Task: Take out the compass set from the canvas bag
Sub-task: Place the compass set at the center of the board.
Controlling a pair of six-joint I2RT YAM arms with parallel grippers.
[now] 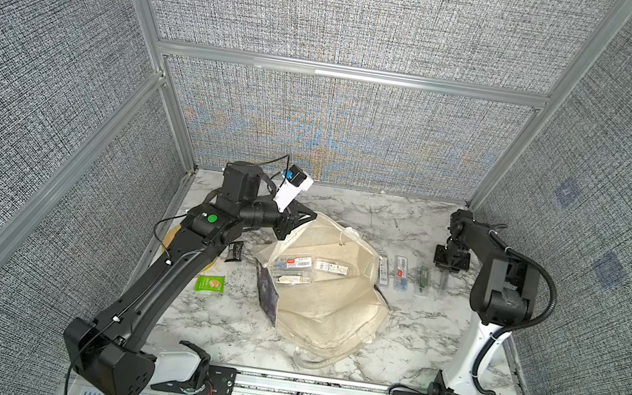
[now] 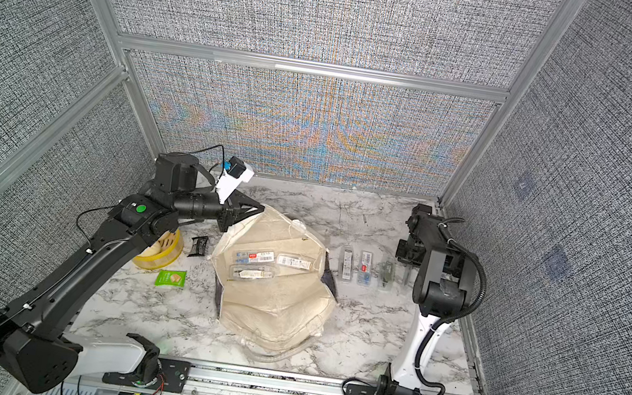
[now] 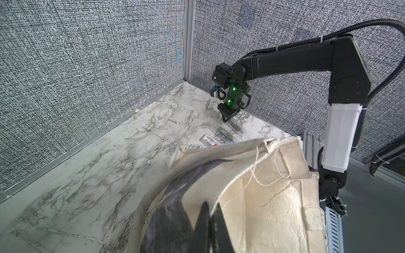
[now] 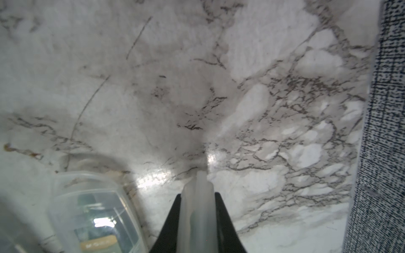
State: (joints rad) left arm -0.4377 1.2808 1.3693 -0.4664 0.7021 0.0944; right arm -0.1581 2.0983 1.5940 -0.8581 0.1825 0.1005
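**A:** While the arms hang over the table, where is the canvas bag (image 1: pixel 328 305)?

**B:** It is slumped in the middle of the marble table (image 1: pixel 390 343). Both top views look straight into its cream inside. A dark printed panel folds out along the side nearer the left arm.

**A:** And the left claw (image 3: pixel 207 210)?

**B:** It is clenched on the bag's rim at the far corner and holds that edge lifted off the table. In the left wrist view, cloth is pinched between its black fingers.

**A:** Is anything inside the bag?

**B:** Yes, three clear cases (image 1: pixel 298 269) lie on the lining. Two are side by side, and the third is just beside them, closer to the front rail.

**A:** What about the right claw (image 4: pixel 198 195)?

**B:** It points down near the right wall and grips a thin clear case (image 4: pixel 197 184) so that it hangs on end. I cannot tell whether the lower end touches the table.

**A:** Are any cases already out of the bag?

**B:** A row of three cases (image 1: pixel 401 272) lies flat between the bag and the hanging one, each a little apart from the next.

**A:** And on the other side of the bag?

**B:** A green packet (image 1: pixel 209 284) and a small black packet (image 1: pixel 234 251) lie there. A yellow round tub (image 2: pixel 157 252) sits partly under the left arm.
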